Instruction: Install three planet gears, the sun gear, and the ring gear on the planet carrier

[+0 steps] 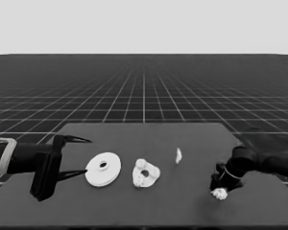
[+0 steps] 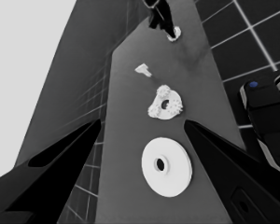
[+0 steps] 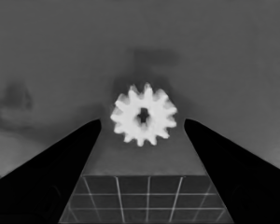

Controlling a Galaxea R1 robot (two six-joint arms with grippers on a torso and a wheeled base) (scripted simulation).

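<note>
Dark table under a pale blank band, with a grid floor beyond: near its middle lies the smaller round part point(image 1: 145, 173), flat, its dark centre hole showing, and toothed gears point(image 2: 164, 104) already sit on it, making its outline lumpy and irregular; how many are seated I cannot tell for sure, though three looks likely. Just to its left lies the larger round part point(image 1: 103, 168), a smooth thick-rimmed disc with a small dark hole, not yet placed on top, so that last step is clearly left. A thin white piece point(image 1: 178, 155) lies a little to the right, apart from both. Toward the table's right end one more gear point(image 3: 143, 120) rests flat on the surface, teeth crisp, centre hole open; it seems to be the one still to be fitted. The right gripper point(image 1: 221, 188) is right at it, fingers spread open on either side without touching. The left gripper point(image 1: 75, 157) waits at the left end, fingers apart, beside the larger disc, holding nothing.
</note>
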